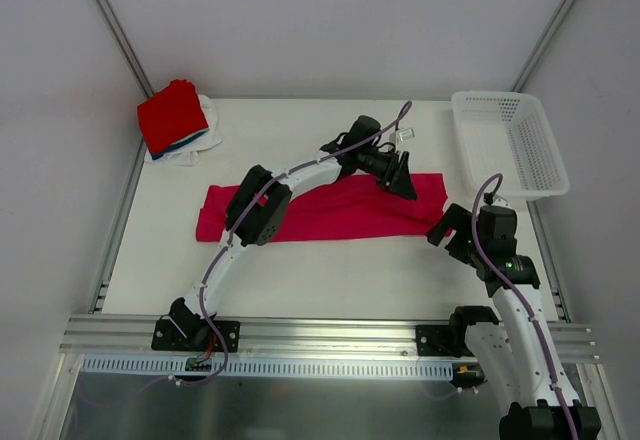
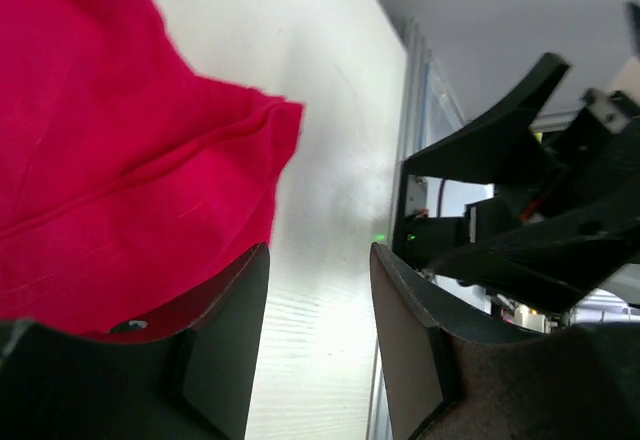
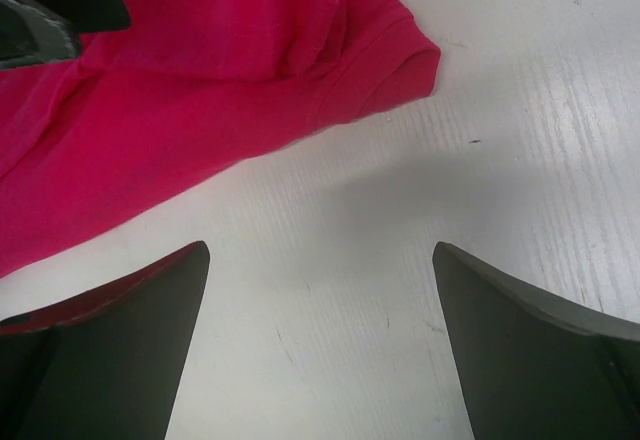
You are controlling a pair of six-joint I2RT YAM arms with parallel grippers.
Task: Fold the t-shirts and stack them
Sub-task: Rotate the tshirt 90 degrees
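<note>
Crimson shirt (image 1: pixel 340 210) apparently beneath left gripper (image 2: pixel 318 270)

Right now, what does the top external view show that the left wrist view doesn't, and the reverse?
Only top external: the folded stack, red on top, in the far left corner; the white basket at far right; the crimson shirt at full length. Only left wrist: bare table between the open fingers of the left gripper, the cloth's edge next to one finger. Both: the crimson shirt.
</note>
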